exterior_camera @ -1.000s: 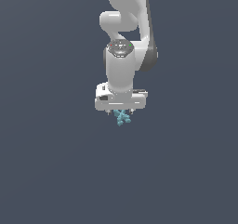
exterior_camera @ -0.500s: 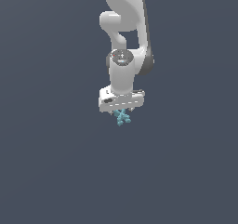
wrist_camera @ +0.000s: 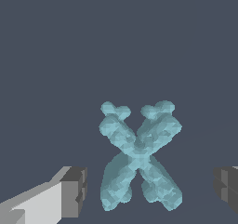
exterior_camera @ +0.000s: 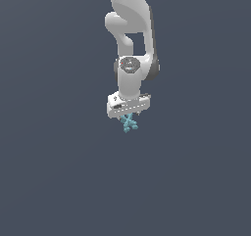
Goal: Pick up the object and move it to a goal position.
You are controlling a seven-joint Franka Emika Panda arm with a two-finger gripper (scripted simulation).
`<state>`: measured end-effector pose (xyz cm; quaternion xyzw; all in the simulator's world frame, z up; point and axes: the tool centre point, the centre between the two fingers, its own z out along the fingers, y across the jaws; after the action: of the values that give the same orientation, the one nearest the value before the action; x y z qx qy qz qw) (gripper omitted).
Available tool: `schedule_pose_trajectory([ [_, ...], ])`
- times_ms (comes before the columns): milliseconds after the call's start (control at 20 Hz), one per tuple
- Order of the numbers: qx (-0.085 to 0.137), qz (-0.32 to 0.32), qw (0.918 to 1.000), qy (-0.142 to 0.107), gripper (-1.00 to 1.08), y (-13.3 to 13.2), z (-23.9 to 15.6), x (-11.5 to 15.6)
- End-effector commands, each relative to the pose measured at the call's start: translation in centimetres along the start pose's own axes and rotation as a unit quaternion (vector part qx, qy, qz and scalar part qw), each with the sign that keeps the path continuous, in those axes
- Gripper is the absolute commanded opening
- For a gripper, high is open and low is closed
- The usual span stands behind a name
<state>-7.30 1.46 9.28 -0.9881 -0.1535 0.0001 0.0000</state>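
Note:
The object [exterior_camera: 129,124] is a tiny teal-cyan cluster of knobbly arms, sitting right under my white gripper [exterior_camera: 128,116] in the exterior view. In the wrist view the object [wrist_camera: 137,154] looks like an X of spiky arms and lies between my two fingertips. One grey pad [wrist_camera: 74,191] and the other pad [wrist_camera: 227,186] stand wide apart, each with a gap to the object. The gripper is open and straddles the object without touching it.
The ground is a plain dark grey surface [exterior_camera: 54,181] in both views. The white arm [exterior_camera: 131,29] rises straight above the gripper. No other objects or edges show.
The gripper has come down slightly over the object and the wrist has turned a little. The object has stayed in place.

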Motion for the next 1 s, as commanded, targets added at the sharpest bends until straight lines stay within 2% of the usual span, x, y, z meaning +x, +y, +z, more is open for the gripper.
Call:
schedule_pose_trajectory([
  [0, 0.000, -0.006, 1.0000, 0.000, 1.00, -0.1, 0.2, -0.3],
  [300, 0.000, -0.004, 1.0000, 0.000, 1.00, -0.1, 0.7, -0.2],
  [950, 0.000, -0.006, 1.0000, 0.000, 1.00, -0.2, 5.2, -0.3],
])
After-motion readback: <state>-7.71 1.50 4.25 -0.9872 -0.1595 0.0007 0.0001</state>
